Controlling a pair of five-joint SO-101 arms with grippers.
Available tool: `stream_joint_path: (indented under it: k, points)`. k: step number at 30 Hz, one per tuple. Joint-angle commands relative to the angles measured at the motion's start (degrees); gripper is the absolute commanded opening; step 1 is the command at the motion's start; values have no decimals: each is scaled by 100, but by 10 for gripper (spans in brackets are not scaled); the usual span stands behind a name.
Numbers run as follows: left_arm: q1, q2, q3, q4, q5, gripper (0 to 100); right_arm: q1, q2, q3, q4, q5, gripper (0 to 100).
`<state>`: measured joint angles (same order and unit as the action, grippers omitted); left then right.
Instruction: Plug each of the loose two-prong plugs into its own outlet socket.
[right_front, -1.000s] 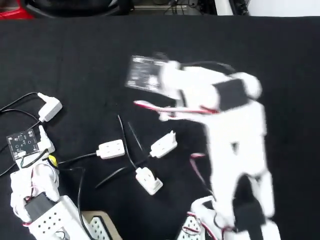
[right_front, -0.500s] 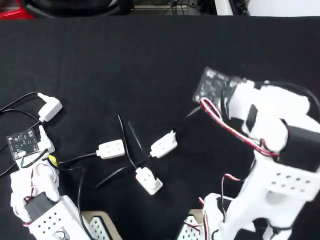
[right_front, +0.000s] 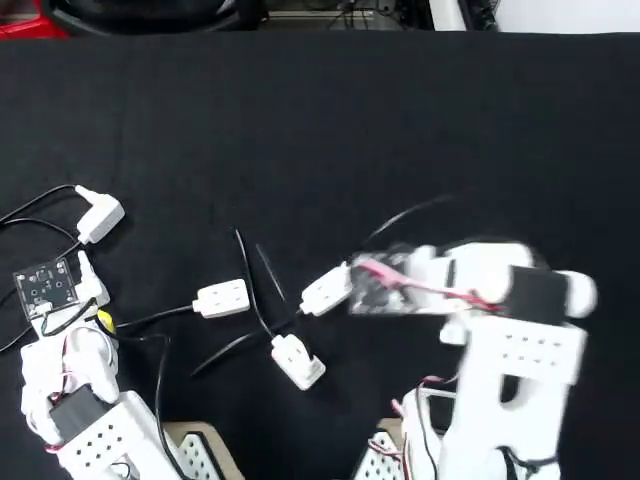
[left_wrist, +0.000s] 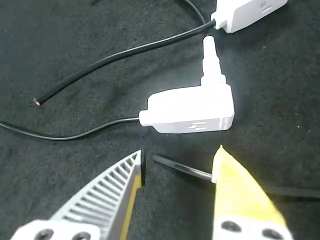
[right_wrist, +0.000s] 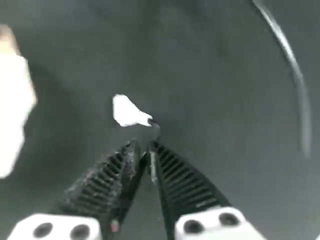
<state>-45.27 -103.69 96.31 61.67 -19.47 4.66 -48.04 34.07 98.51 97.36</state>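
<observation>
L end effector (left_wrist: 180, 154) part open, empty, over black cable (left_wrist: 180, 168), just short of white angled plug (left_wrist: 192, 112) lying on counter (right_front: 300, 120). R end effector (right_wrist: 144, 146) nearly closed, near second white plug (right_front: 327, 289); can't tell if gripping anything.

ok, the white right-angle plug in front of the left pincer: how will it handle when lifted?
The white right-angle plastic plug looks rigid and probably light, so it should lift as one piece. It lies on a flat face, so rolling seems unlikely. The thin black cable at its end looks floppy and will likely trail and tug.
</observation>
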Motion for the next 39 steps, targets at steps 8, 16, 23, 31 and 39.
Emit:
stream_joint_path:
  k: [8,16,23,31,39]
  points:
    - [57,0,110,70,-70,227,-1890,-92,1543,-1749,-2532,231]
    - [57,0,110,70,-70,227,-1785,-136,321,-1530,-4492,328]
    - [57,0,110,79,-70,227,-1055,-145,154,237,-2769,221]
    - [57,0,110,79,-70,227,598,-127,2193,-1116,-1055,188]
    - [57,0,110,79,-70,227,703,-101,3653,-2804,-1002,188]
